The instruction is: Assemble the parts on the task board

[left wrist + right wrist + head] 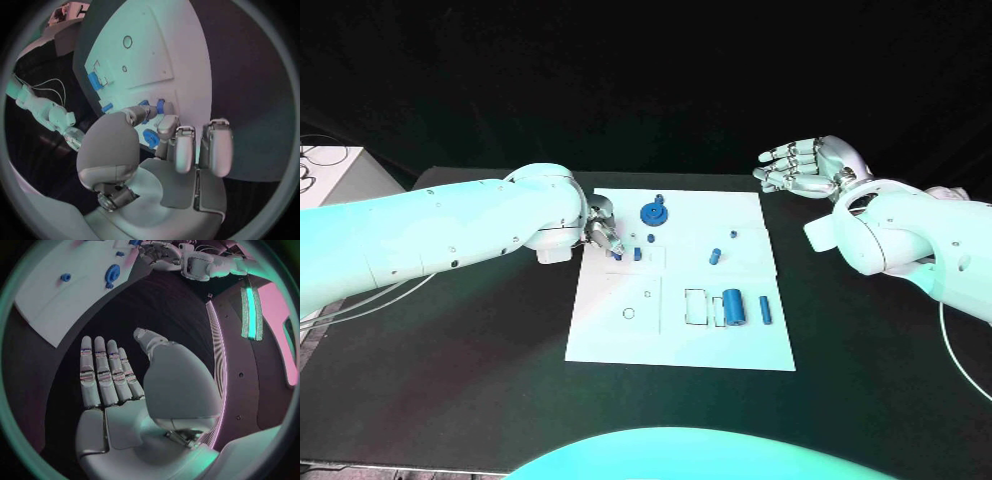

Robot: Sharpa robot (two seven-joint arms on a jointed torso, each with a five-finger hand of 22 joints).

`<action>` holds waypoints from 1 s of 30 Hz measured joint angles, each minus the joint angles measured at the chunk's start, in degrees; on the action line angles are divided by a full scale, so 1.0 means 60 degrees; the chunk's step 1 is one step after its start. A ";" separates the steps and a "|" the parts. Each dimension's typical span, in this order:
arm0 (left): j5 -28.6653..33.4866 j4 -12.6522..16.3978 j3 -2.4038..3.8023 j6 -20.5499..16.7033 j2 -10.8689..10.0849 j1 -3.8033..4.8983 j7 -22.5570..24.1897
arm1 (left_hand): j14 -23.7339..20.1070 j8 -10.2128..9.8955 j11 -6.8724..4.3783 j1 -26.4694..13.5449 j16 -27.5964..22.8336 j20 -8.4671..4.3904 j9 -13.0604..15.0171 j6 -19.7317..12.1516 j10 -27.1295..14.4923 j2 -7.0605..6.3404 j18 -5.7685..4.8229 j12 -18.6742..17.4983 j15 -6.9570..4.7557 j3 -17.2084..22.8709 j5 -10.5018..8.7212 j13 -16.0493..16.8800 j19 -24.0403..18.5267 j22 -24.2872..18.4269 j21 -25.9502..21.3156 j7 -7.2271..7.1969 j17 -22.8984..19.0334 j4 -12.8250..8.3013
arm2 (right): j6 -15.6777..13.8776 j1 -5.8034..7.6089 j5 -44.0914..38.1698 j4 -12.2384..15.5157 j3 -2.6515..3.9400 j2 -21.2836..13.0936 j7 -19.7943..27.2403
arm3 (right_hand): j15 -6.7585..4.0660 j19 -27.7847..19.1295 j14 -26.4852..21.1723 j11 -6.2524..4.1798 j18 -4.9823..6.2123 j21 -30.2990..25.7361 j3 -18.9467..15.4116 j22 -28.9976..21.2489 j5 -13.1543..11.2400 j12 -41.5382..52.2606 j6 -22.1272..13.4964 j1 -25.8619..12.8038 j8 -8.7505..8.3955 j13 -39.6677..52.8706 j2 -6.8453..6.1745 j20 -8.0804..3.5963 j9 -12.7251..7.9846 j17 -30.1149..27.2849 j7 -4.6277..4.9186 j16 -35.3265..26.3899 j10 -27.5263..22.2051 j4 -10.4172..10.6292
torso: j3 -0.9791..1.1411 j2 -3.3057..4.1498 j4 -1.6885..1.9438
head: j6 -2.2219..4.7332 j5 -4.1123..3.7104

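Note:
The white task board [678, 345] lies in the middle of the black table. My left hand [603, 232] hangs low over its far left part, fingers curled down. Two short blue pegs [617, 255] stand just below the fingertips. In the left wrist view the thumb tip [134, 113] lies against one blue peg [145, 107]; I cannot make out a firm pinch. A blue round gear part [653, 212] sits beside that hand. A thick blue cylinder [733, 306] and a thin blue pin [764, 308] lie near the right edge. My right hand [805, 165] is raised off the board, fingers spread [106, 375], holding nothing.
Small blue pieces [714, 256] lie scattered on the board's far right part. Empty cut-outs and a round hole [629, 313] mark the near half. A pale box [336, 175] stands at the table's far left. Bare black table [877, 350] surrounds the board.

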 measured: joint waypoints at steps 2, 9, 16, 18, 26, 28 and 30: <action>-0.0005 0.0000 0.0000 0.0003 0.0000 0.0000 0.0000 | 0.0000 -0.0001 0.0000 0.0000 0.0000 0.0000 0.0000 0.0000 0.0000 0.0000 0.0000 0.0000 0.0000 0.0000 0.0000 0.0000 0.0000 0.0000 0.0000 0.0000 0.0000 0.0000 | 0.0001 -0.0001 0.0000 0.0000 0.0000 0.0000 0.0000 | 0.0000 0.0000 0.0000 0.0000 0.0000 0.0000 0.0001 0.0000 0.0000 -0.0004 0.0000 0.0000 -0.0005 0.0000 0.0000 0.0000 0.0000 -0.0006 0.0000 0.0000 0.0000 -0.0001 | 0.0000 0.0001 0.0000 | -0.0002 0.0000; -0.0028 -0.0031 -0.0002 0.0025 0.0008 -0.0008 0.0002 | 0.0000 -0.0009 0.0000 0.0000 0.0000 0.0000 -0.0001 0.0000 -0.0001 0.0000 0.0000 0.0000 0.0000 0.0000 -0.0002 -0.0001 0.0000 0.0000 0.0000 0.0000 0.0000 0.0000 | 0.0003 -0.0003 0.0001 0.0000 0.0000 -0.0003 0.0000 | 0.0000 0.0000 0.0000 0.0000 0.0000 0.0000 0.0028 0.0000 0.0000 -0.0037 0.0000 0.0000 -0.0038 0.0000 0.0000 0.0000 -0.0001 -0.0040 0.0000 0.0000 0.0000 -0.0028 | 0.0002 0.0001 0.0000 | -0.0005 0.0001; -0.0056 -0.0047 -0.0002 0.0084 0.0016 -0.0008 0.0017 | 0.0000 -0.0018 -0.0004 0.0000 0.0000 0.0000 -0.0003 0.0000 0.0004 0.0000 0.0000 0.0000 0.0000 0.0000 -0.0013 -0.0001 0.0000 0.0000 0.0000 0.0000 0.0000 0.0000 | 0.0005 -0.0004 0.0001 0.0000 0.0000 -0.0004 0.0000 | 0.0000 0.0000 0.0000 0.0000 0.0000 0.0000 0.0028 0.0000 0.0000 -0.0037 0.0000 0.0000 -0.0038 0.0000 0.0000 0.0000 -0.0008 -0.0040 0.0000 0.0000 0.0000 -0.0027 | 0.0005 0.0000 -0.0005 | -0.0002 0.0001; -0.0069 -0.0048 0.0001 0.0112 0.0017 -0.0007 0.0020 | 0.0000 -0.0018 -0.0023 0.0000 0.0000 0.0001 -0.0004 0.0000 0.0024 0.0000 0.0000 -0.0001 0.0001 0.0000 -0.0011 -0.0001 0.0000 0.0000 0.0037 0.0000 0.0000 0.0000 | 0.0005 -0.0004 0.0001 0.0000 0.0000 -0.0005 0.0000 | 0.0000 0.0000 0.0000 0.0000 0.0000 0.0000 0.0027 0.0000 0.0000 -0.0037 0.0000 0.0000 -0.0038 0.0000 0.0000 0.0000 -0.0008 -0.0040 0.0000 0.0000 0.0000 -0.0027 | 0.0005 -0.0002 -0.0005 | -0.0009 0.0002; -0.0116 -0.0056 0.0004 0.0199 0.0040 -0.0002 0.0028 | 0.0000 -0.0021 -0.0025 0.0000 0.0000 0.0001 -0.0005 0.0001 0.0028 0.0000 0.0000 -0.0001 0.0001 0.0000 0.0019 0.0022 0.0001 0.0000 0.0038 -0.0001 0.0000 0.0001 | 0.0006 -0.0004 0.0001 -0.0002 0.0000 -0.0007 -0.0001 | 0.0000 0.0000 0.0000 0.0000 0.0000 0.0000 0.0027 0.0000 0.0000 -0.0037 0.0000 0.0000 -0.0038 0.0000 0.0000 0.0000 -0.0007 -0.0039 0.0000 0.0000 0.0000 -0.0027 | 0.0004 -0.0002 -0.0005 | -0.0016 -0.0019; -0.0126 -0.0064 0.0004 0.0221 0.0056 -0.0001 0.0028 | 0.0000 -0.0021 -0.0025 0.0000 0.0000 0.0001 -0.0005 0.0020 0.0028 0.0000 0.0000 -0.0001 0.0001 0.0000 0.0019 0.0022 0.0001 0.0000 0.0038 -0.0015 0.0000 0.0001 | 0.0006 -0.0004 0.0001 -0.0002 0.0000 -0.0003 -0.0001 | 0.0000 0.0000 0.0000 0.0000 0.0000 0.0000 0.0027 0.0000 0.0000 -0.0037 0.0000 0.0000 -0.0038 0.0000 0.0000 0.0000 -0.0008 -0.0039 0.0000 0.0000 0.0000 -0.0027 | 0.0004 -0.0002 -0.0005 | -0.0020 -0.0019; -0.0133 -0.0074 0.0004 0.0241 0.0070 0.0000 0.0026 | 0.0000 -0.0021 -0.0024 0.0000 0.0000 0.0001 -0.0005 0.0045 0.0029 0.0000 0.0000 0.0013 0.0001 0.0000 0.0019 0.0022 0.0001 0.0000 0.0038 -0.0013 0.0000 0.0001 | 0.0006 -0.0004 0.0001 -0.0002 0.0000 -0.0001 -0.0001 | 0.0000 0.0000 0.0000 0.0000 0.0000 0.0000 0.0027 0.0000 0.0000 -0.0037 0.0000 0.0000 -0.0037 0.0000 0.0000 0.0000 -0.0008 -0.0039 0.0000 0.0000 0.0000 -0.0027 | 0.0004 -0.0002 -0.0005 | -0.0025 -0.0013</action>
